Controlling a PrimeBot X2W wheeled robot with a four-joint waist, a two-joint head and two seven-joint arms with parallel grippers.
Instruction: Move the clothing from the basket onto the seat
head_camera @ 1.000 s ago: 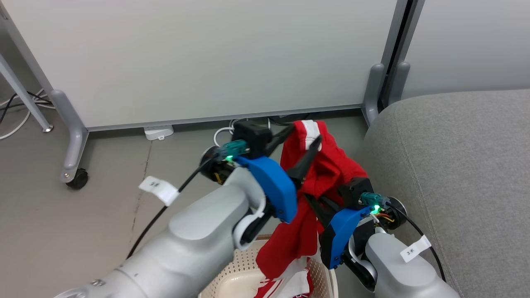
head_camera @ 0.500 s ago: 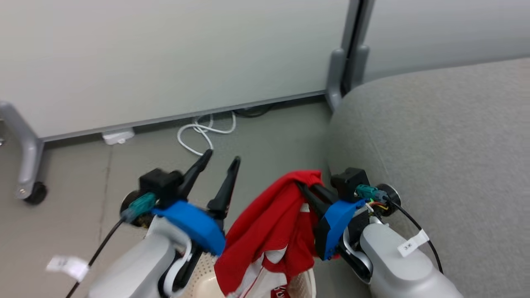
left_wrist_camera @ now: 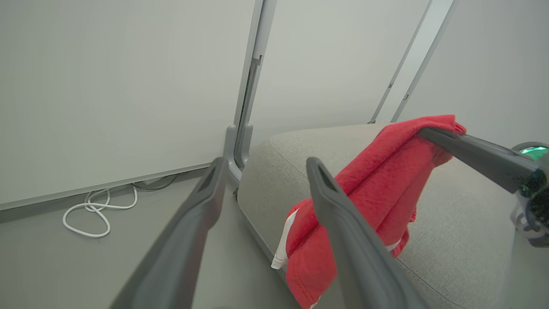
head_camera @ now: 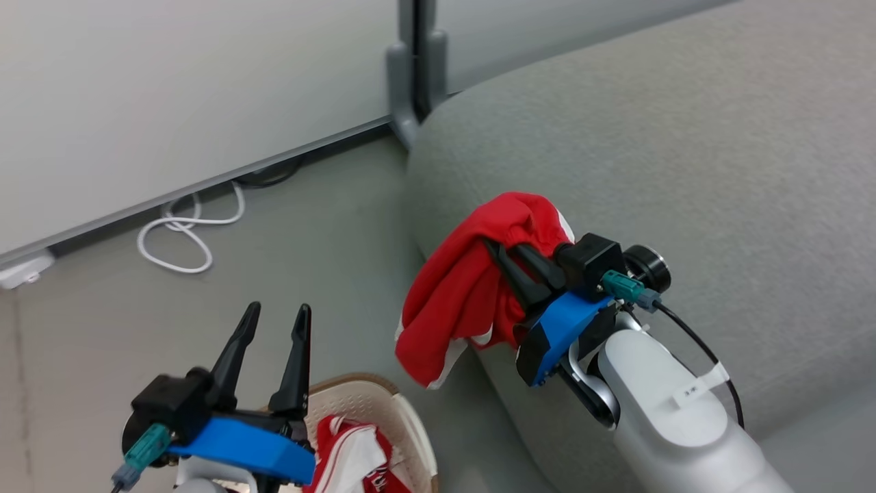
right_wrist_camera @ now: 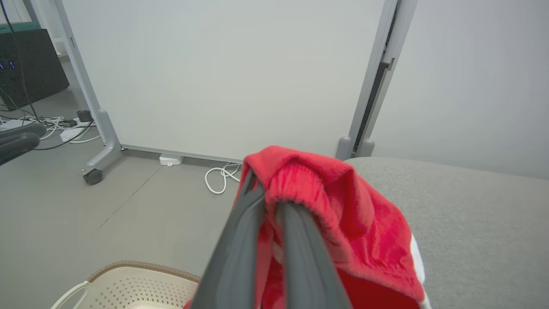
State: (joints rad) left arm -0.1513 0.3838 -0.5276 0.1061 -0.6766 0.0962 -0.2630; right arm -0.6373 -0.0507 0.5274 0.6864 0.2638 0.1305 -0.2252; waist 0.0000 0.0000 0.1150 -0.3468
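The left gripper [left_wrist_camera: 266, 165] holds its jaws apart, empty. Beyond them a red garment [left_wrist_camera: 377, 180] hangs from the right gripper [left_wrist_camera: 429, 134] at the grey seat's [left_wrist_camera: 463, 240] edge.

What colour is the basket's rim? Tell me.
Brown rim on a cream basket; right wrist view shows it best.

The left hand [head_camera: 279, 309] sits at the lower left of the head view. Its two dark fingers [head_camera: 295, 363] point up the frame and stand apart with nothing between them, and its blue wrist housing [head_camera: 246, 446] lies just below, close to the bottom edge. The right hand [head_camera: 503, 248] is right of centre, its fingers angled toward the upper left and pressed close together, pinching a fold of the red garment [head_camera: 455, 294]. Behind it come a black block [head_camera: 588, 259] and the pale forearm [head_camera: 667, 418], which runs down toward the lower right corner. In the right wrist view, its fingers rise from the bottom edge almost touching along their length.
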